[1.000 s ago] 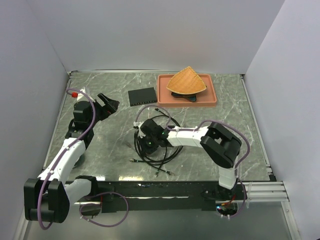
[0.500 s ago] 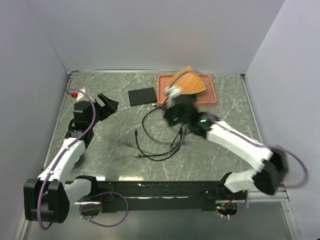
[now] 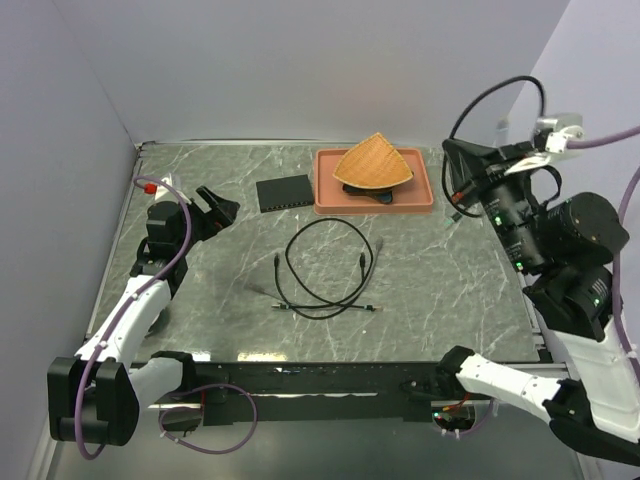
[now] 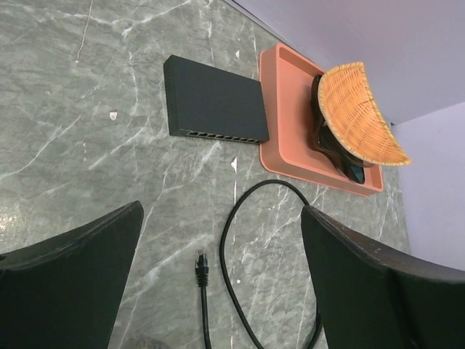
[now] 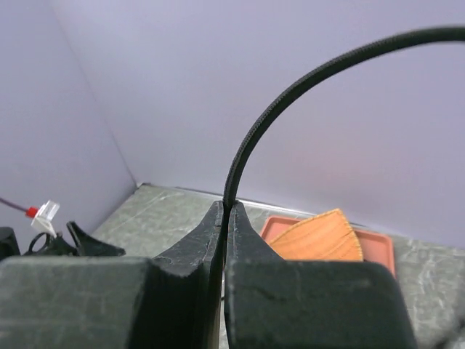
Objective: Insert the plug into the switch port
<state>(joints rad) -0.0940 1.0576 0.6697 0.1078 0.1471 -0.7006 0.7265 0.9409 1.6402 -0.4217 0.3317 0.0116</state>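
Observation:
The flat black switch (image 3: 284, 191) lies at the back of the table, its row of ports (image 4: 218, 136) on the long edge facing the middle. A black cable (image 3: 330, 265) lies looped on the table, one plug (image 4: 201, 262) pointing at the switch. My left gripper (image 3: 215, 205) is open and empty, left of the switch; in its wrist view the gripper (image 4: 218, 276) frames that plug. My right gripper (image 3: 456, 180) is raised high at the right, shut on a black cable (image 5: 290, 83) that arcs up from its tips (image 5: 225, 211). One plug of that cable hangs just below the gripper.
A terracotta tray (image 3: 420, 200) holding a woven basket (image 3: 373, 165) over a dark object stands right of the switch; both show in the left wrist view (image 4: 283, 123). Purple walls enclose the table on three sides.
My right arm swung from the cable coil at mid-table up and away to the far right, carrying a black cable. The cable left on the table spread into a loose loop. Left arm unmoved.

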